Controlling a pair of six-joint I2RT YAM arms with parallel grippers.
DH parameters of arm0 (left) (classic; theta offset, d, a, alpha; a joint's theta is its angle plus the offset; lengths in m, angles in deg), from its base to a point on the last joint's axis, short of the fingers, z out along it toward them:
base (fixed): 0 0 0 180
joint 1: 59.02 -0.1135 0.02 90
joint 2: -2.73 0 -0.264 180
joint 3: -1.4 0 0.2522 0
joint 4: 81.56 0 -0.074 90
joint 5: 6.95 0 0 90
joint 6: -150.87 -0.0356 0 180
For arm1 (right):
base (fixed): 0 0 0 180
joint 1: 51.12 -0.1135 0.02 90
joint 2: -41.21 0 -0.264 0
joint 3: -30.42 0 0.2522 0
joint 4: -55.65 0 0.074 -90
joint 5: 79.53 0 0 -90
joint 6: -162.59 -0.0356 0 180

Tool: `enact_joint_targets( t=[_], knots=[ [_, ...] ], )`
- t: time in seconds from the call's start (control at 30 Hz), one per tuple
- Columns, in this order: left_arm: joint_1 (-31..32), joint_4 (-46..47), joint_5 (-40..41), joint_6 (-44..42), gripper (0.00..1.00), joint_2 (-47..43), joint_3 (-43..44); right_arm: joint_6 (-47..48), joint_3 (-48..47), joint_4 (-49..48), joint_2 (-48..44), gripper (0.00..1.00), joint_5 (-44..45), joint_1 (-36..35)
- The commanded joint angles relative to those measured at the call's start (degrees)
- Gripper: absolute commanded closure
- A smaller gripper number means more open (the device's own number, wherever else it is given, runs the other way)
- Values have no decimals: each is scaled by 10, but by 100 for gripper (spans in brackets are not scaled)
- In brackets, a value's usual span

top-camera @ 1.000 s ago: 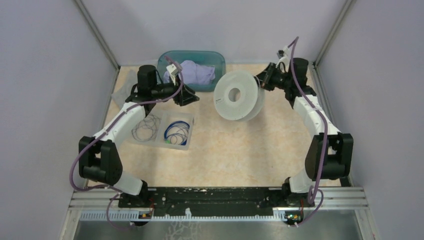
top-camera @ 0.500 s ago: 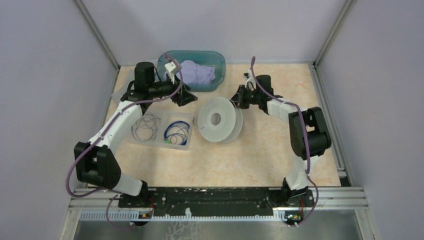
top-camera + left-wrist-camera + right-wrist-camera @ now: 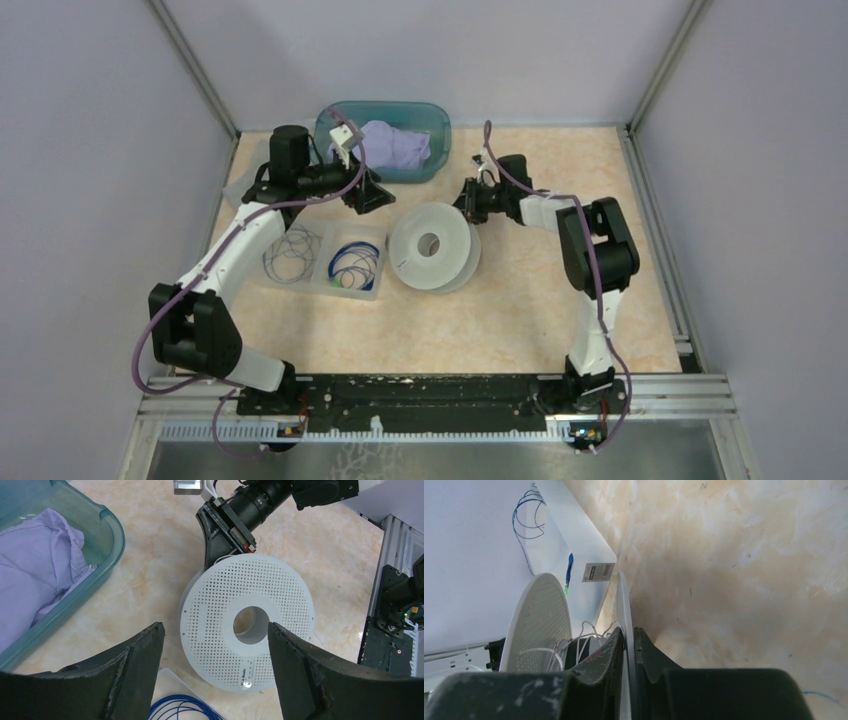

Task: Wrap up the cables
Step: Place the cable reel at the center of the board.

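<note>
So the white perforated plastic spool (image 3: 432, 247) sits on the beige marbled tabletop (image 3: 520, 310), roughly in the middle, lying tilted rather than flat. The right gripper (image 3: 626, 630) has its fingers pressed nearly together on the far edge of one thin flange, which you can see pinched between them in the right wrist view. In the same view there are some whitish cable strands (image 3: 584, 632) bunched loosely between the two flanges, near the hub.

The left gripper (image 3: 215, 630) hovers off the table with its fingers spread wide and nothing between them. It's between the spool and the teal translucent plastic bin (image 3: 437, 150), which has a crumpled lilac cloth (image 3: 390, 145) in it.

The rest of the cables are in the clear plastic two-compartment tray (image 3: 320, 289), just left of the spool. A coil of blue cable (image 3: 352, 265) is in the compartment nearer the spool, and a looser coil of very thin wire (image 3: 290, 252) is in the other one. Can't really tell that one's colour from above. Neither gripper is touching the tray.
</note>
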Motion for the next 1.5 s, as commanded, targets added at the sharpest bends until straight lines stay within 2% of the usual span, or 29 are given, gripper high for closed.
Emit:
enact_joint_targets(
  t=[0.0, 0.13, 0.4, 0.73, 1.17, 1.37, 1.47],
  knots=[
    [-4, 15, -13, 7, 19, -18, -10, 60, -56, 24, 26, 85, -23, -2],
    [-4, 15, -15, 6, 19, -22, -13, 77, -77, 41, 51, 77, -43, 0],
    [-4, 16, -22, 9, 18, -25, -15, 124, -125, 84, 99, 69, -66, 14],
    [-5, 17, -24, 8, 18, -26, -20, 190, -156, 140, 128, 63, -57, 36],
    [-4, 15, -16, 4, 16, -28, -20, 256, -180, 189, 116, 62, -17, 69],
    [-4, 1, 56, -11, 14, -31, -5, 295, -175, 209, 68, 62, 35, 84],
    [-5, -3, 106, -20, 12, -33, 0, 327, -170, 225, 26, 58, 81, 89]
  ],
)
